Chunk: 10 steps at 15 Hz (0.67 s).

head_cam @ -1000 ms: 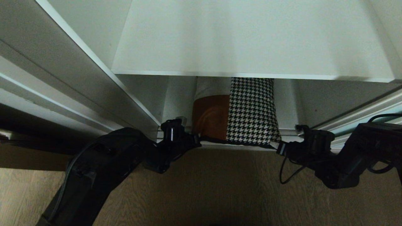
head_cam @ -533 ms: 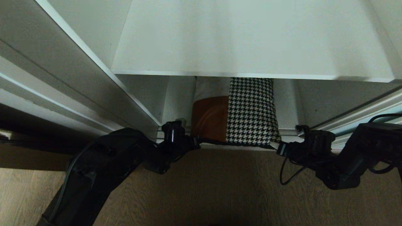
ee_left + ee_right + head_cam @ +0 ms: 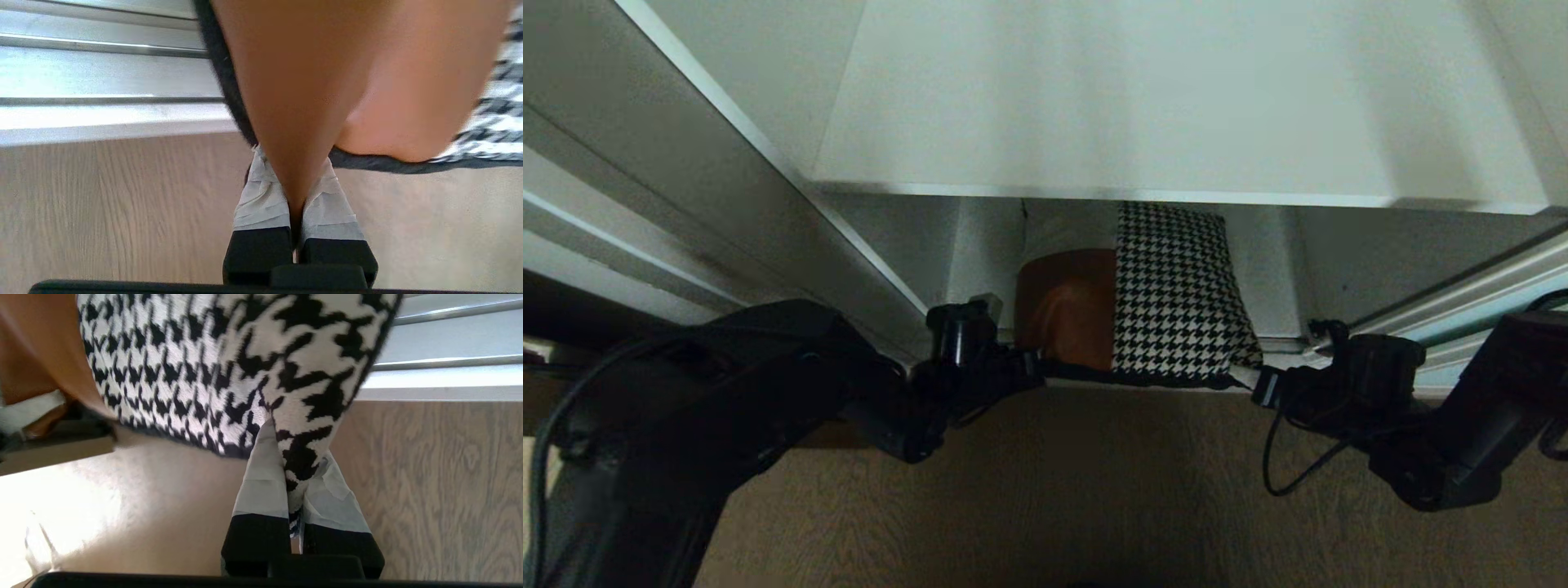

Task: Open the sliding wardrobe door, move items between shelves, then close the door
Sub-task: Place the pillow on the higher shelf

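Cushion half hidden under the white shelf; my left gripper pinches its smooth tan corner, my right gripper its woven houndstooth corner.

Houndstooth-and-tan cushion lies tilted below the white shelf, front corners pinched.

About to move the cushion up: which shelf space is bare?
The flat white upper shelf is bare from side wall to side wall. Below its front edge it is crowded: the houndstooth, tan-leather and white cushion fills the middle, left gripper and right gripper pinching its near corners.
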{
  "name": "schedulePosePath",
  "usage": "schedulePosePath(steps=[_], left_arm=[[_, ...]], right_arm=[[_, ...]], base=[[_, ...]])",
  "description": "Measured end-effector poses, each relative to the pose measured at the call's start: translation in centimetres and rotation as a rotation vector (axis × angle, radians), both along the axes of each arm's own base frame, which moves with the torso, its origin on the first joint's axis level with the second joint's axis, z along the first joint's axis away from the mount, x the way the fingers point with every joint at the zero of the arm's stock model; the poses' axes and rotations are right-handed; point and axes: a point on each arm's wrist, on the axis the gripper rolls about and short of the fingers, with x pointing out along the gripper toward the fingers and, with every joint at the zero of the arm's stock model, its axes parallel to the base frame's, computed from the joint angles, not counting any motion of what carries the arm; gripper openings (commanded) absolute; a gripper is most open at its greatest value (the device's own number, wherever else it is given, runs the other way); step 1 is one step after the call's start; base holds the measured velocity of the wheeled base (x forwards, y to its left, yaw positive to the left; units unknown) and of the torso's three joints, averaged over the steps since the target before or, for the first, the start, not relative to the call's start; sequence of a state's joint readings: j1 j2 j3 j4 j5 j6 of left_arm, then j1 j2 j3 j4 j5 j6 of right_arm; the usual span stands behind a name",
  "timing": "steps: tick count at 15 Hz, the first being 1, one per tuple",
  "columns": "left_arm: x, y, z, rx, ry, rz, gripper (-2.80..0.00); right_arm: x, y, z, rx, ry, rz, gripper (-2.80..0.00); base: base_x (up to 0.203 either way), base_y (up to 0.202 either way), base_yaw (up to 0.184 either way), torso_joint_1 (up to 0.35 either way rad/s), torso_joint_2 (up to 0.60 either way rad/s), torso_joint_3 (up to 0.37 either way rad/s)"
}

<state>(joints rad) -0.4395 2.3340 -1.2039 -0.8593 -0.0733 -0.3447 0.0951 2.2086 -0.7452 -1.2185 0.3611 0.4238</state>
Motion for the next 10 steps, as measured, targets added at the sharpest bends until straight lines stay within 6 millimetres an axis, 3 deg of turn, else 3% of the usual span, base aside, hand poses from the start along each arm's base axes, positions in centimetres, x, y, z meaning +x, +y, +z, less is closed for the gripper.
schedulePosePath(steps=[3, 6, 10], left_arm=[[-3.7, -0.2, 2.5, -0.027, 0.032, 0.015, -2.8], [-5.7, -0.4, 4.5, -0.072, 0.02, 0.022, -2.8], [-7.7, -1.2, 5.1, -0.056, 0.008, 0.073, -2.8]], right_arm=[[-1.8, 0.8, 2.3, 0.003, -0.033, 0.026, -2.8], [-4.0, 1.9, 3.7, 0.007, -0.041, 0.067, -2.8], [-6.3, 1.9, 4.9, 0.009, -0.047, 0.076, -2.8]], base=[[0.0, 0.0, 0.0, 0.0, 0.0, 0.0], [0.0, 0.0, 0.0, 0.0, 0.0, 0.0], [0.0, 0.0, 0.0, 0.0, 0.0, 0.0]])
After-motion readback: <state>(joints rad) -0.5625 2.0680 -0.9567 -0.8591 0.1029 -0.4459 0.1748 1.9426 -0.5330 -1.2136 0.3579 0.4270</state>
